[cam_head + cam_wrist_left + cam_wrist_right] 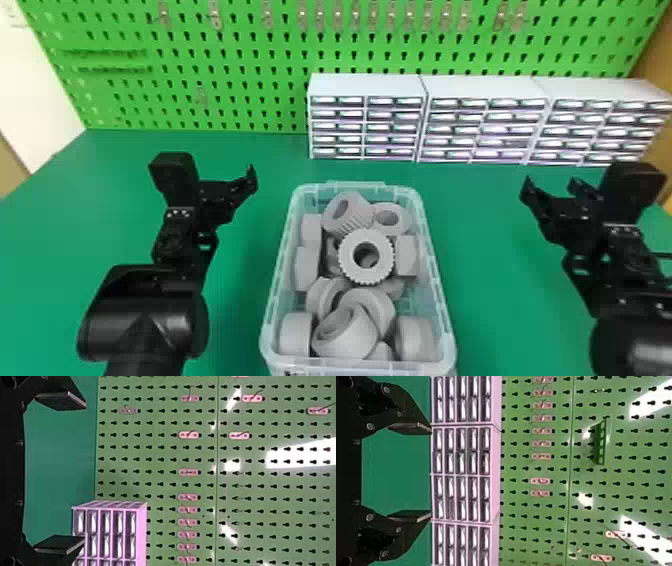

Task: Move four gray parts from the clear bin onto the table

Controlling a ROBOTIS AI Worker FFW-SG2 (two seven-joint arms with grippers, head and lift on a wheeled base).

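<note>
The flat black fingers of my left hand stand wide apart before the green counter, one partly in front of a multi-drawer cabinet. Beyond it, a green pegboard carries rows of keyhole slots, scattered small hooks and bright patches of glare.

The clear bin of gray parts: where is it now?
In the head view, the clear bin stands on the green table at bottom center, between left arm and right arm, nearer than the leftmost drawer cabinet.
</note>
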